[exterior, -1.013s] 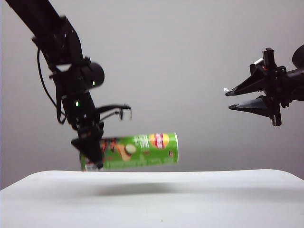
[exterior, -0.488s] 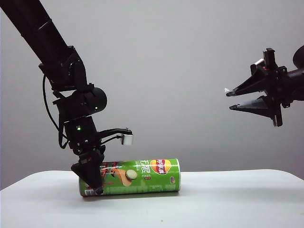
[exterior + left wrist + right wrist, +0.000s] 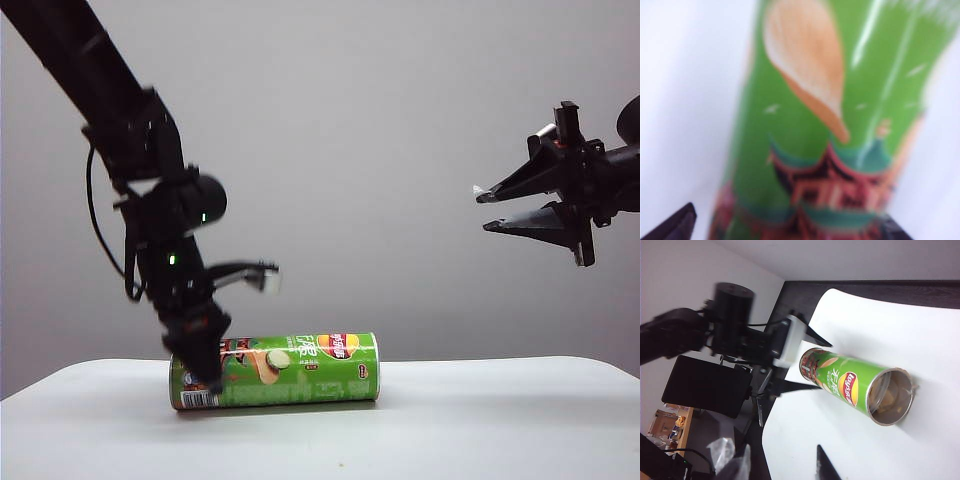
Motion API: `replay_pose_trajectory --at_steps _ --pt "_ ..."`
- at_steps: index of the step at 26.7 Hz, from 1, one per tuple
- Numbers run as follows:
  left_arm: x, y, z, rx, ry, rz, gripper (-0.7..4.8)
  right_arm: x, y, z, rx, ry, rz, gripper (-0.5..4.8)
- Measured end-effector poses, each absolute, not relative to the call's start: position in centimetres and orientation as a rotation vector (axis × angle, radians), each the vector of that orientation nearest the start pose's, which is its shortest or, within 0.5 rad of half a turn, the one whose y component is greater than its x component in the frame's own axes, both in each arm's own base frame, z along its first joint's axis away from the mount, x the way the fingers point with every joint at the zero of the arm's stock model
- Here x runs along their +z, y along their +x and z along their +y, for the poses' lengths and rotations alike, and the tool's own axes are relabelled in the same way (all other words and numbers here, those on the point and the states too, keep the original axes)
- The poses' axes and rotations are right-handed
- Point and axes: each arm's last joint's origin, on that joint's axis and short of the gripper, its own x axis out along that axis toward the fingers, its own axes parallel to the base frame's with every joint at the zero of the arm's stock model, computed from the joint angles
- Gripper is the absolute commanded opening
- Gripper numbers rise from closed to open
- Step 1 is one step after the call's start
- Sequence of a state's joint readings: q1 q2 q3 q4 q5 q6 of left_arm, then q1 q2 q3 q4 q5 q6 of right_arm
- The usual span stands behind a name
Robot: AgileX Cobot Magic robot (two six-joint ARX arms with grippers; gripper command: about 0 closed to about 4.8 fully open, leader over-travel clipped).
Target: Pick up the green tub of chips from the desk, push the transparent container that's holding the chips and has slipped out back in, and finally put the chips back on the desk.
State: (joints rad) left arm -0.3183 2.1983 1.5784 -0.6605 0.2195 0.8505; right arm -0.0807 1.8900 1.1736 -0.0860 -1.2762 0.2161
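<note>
I see the white table (image 3: 450, 420) carrying the green tub of chips (image 3: 290, 370), lying on its side. My left hand (image 3: 205, 365) straddles its barcode end, fingers apparently spread off it. My right hand (image 3: 485, 210) hangs open, well apart.

Bright, even light; left wrist pic blurred.

The green tub of chips (image 3: 285, 371) is lying on its side on the white table (image 3: 450, 420), lower middle of the exterior view, logo facing the camera and barcode end to the left. In the right wrist view its open end (image 3: 890, 397) shows a shiny inside with the chips (image 3: 888, 399) tucked in; can't really make out the clear tray.
</note>
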Motion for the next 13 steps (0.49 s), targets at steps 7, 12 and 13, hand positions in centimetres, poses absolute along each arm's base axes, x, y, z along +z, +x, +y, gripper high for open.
replay_pose_trajectory --at_steps 7,12,13 --pt "18.7 39.1 -14.0 -0.944 0.804 1.035 4.79 18.4 38.0 -0.3 1.082 0.725 0.787 1.46" --pt "25.6 36.3 -12.6 -0.715 0.905 1.019 4.79 20.4 36.7 -0.1 1.131 0.721 0.780 -0.09" --pt "26.7 35.8 -12.3 -0.684 0.890 1.005 4.79 21.3 36.2 -0.1 1.135 0.699 0.765 -0.09"
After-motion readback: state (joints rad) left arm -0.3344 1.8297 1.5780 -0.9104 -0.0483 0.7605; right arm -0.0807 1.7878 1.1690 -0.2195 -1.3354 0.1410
